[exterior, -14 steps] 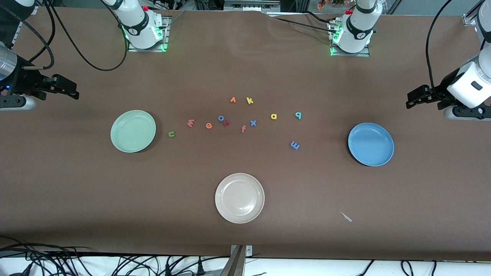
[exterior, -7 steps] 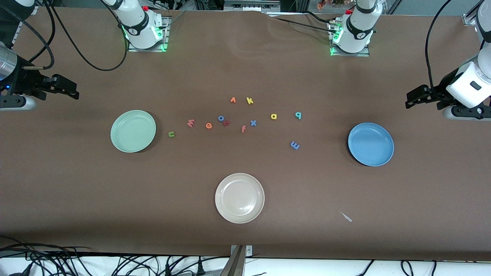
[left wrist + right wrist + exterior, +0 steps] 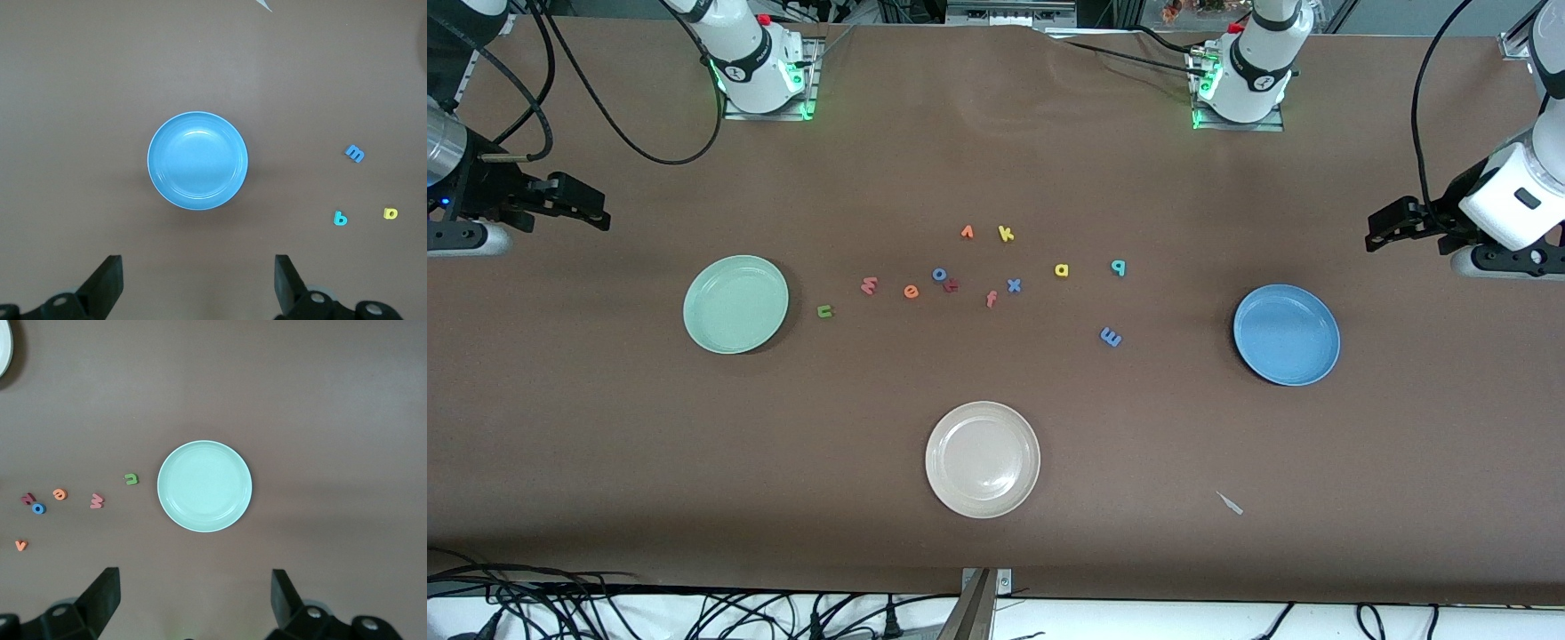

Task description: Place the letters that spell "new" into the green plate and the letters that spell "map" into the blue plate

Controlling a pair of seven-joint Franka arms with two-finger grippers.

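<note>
The green plate (image 3: 735,304) is set toward the right arm's end of the bench (image 3: 996,533), the blue plate (image 3: 1286,334) toward the left arm's end. Between them the green n (image 3: 824,310), pinkish-red w (image 3: 868,285), orange e (image 3: 911,292), blue m (image 3: 1110,336), yellow a (image 3: 1061,270) and teal p (image 3: 1118,267) are scattered mid-bench. The right gripper (image 3: 193,593) is held wide apart near the bench's end edge, the left gripper (image 3: 197,280) likewise at its own end.

You see a plain brown table (image 3: 996,160) under three plates: a pale mint green plate (image 3: 735,304), a medium blue plate (image 3: 1286,334) and a cream-white plate (image 3: 983,459), none patterned. Your letters are a green n (image 3: 825,310), a pinkish-red w (image 3: 869,285), an orange e (image 3: 911,292), a blue m (image 3: 1111,336), a yellow a (image 3: 1062,270) and a teal p (image 3: 1119,267). You also have a yellow k (image 3: 1006,234), a blue x (image 3: 1014,285) and an orange f (image 3: 991,299).
</note>
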